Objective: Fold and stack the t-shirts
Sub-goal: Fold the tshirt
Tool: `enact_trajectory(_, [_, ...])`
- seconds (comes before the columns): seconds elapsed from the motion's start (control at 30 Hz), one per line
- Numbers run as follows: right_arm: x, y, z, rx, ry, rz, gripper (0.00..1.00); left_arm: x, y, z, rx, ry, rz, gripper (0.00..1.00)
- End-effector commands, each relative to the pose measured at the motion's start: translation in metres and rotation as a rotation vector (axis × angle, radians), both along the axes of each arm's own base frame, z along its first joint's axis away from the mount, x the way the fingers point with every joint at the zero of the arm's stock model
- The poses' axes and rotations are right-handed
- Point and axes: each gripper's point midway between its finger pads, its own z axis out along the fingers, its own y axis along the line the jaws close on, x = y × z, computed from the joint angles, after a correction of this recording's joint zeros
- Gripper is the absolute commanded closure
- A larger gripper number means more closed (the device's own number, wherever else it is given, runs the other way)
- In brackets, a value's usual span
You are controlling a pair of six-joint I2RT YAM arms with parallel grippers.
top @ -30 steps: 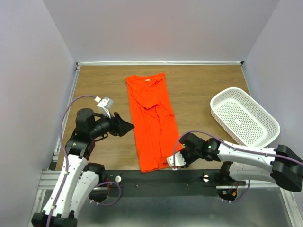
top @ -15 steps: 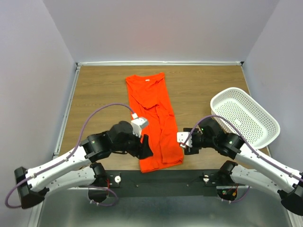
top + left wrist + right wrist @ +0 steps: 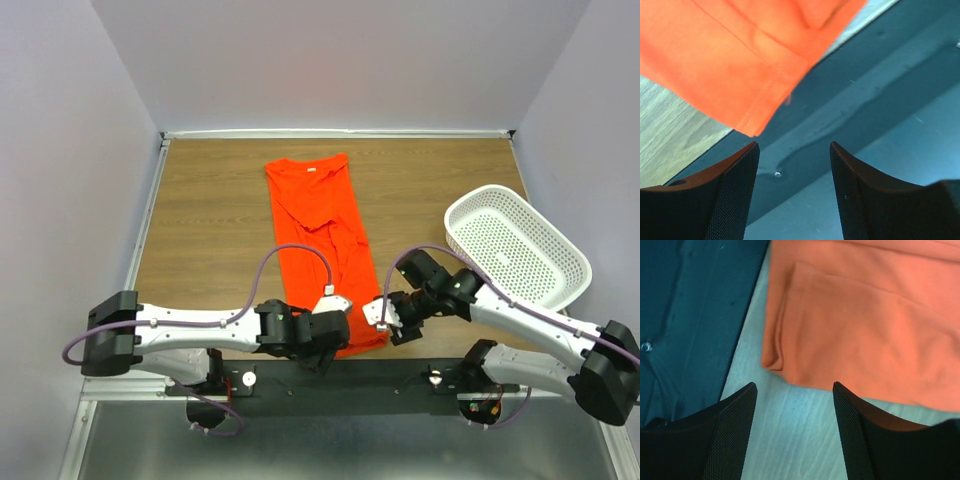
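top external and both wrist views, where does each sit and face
Top external: above, behind the robot, looking down at wooden table, bright orange cloth t-shirt, white perforated plastic basket; both arms show.
Left wrist: on left gripper, facing shirt hem and dark rail; open fingers show.
Right wrist: on right gripper, facing hem corner on wood; open fingers show.
Shared: all see the shirt.

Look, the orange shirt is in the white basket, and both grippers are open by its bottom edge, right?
Not in the basket. The shirt lies on the table, and the basket sits apart to its right, as the top view shows. The left gripper and right gripper are indeed open by the shirt's bottom edge.
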Motion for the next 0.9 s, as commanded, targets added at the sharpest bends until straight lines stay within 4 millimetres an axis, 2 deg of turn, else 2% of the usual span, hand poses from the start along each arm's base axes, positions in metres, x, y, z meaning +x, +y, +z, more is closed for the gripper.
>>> enact_trajectory(0.0, [-0.015,-0.006,-0.014,-0.016,0.036,0.11,0.31,0.014,0.002,-0.02,0.063,-0.072,0.068,0.33])
enact_trajectory(0.17, [-0.021,-0.003,-0.02,-0.003,0.061,0.155,0.32,0.013,0.01,-0.042,0.109,-0.064,0.081,0.35])
enact_trajectory(0.27, [-0.023,-0.002,-0.019,0.019,0.041,0.182,0.33,0.01,0.008,-0.04,0.033,-0.025,0.212,0.36])
enact_trajectory(0.33, [-0.022,-0.002,-0.018,0.032,0.021,0.183,0.33,0.01,-0.008,-0.016,-0.144,0.005,0.282,0.36])
enact_trajectory(0.37, [-0.023,-0.001,-0.017,0.04,0.019,0.187,0.33,0.008,-0.004,-0.018,-0.187,0.029,0.324,0.36])
enact_trajectory(0.4, [-0.023,0.0,-0.016,0.047,0.019,0.191,0.33,0.007,-0.008,-0.01,-0.264,0.07,0.395,0.36])
enact_trajectory(0.43, [-0.024,0.001,-0.016,0.053,0.019,0.195,0.33,0.007,-0.01,0.013,-0.39,0.104,0.436,0.37])
enact_trajectory(0.53, [-0.028,0.0,-0.019,0.059,0.021,0.231,0.33,0.004,-0.002,0.032,-0.58,0.209,0.54,0.42])
enact_trajectory(0.57, [-0.03,-0.002,-0.024,0.059,0.009,0.264,0.33,0.0,0.004,0.024,-0.581,0.241,0.553,0.43])
enact_trajectory(0.63, [-0.031,-0.001,-0.026,0.061,-0.008,0.3,0.33,-0.008,0.008,0.03,-0.635,0.322,0.578,0.43])
enact_trajectory(0.7, [-0.032,0.0,-0.029,0.056,-0.002,0.314,0.34,-0.013,0.013,0.02,-0.615,0.358,0.595,0.43])
enact_trajectory(0.87, [-0.028,0.007,-0.03,0.062,-0.005,0.319,0.35,-0.009,0.025,0.008,-0.49,0.339,0.686,0.45])
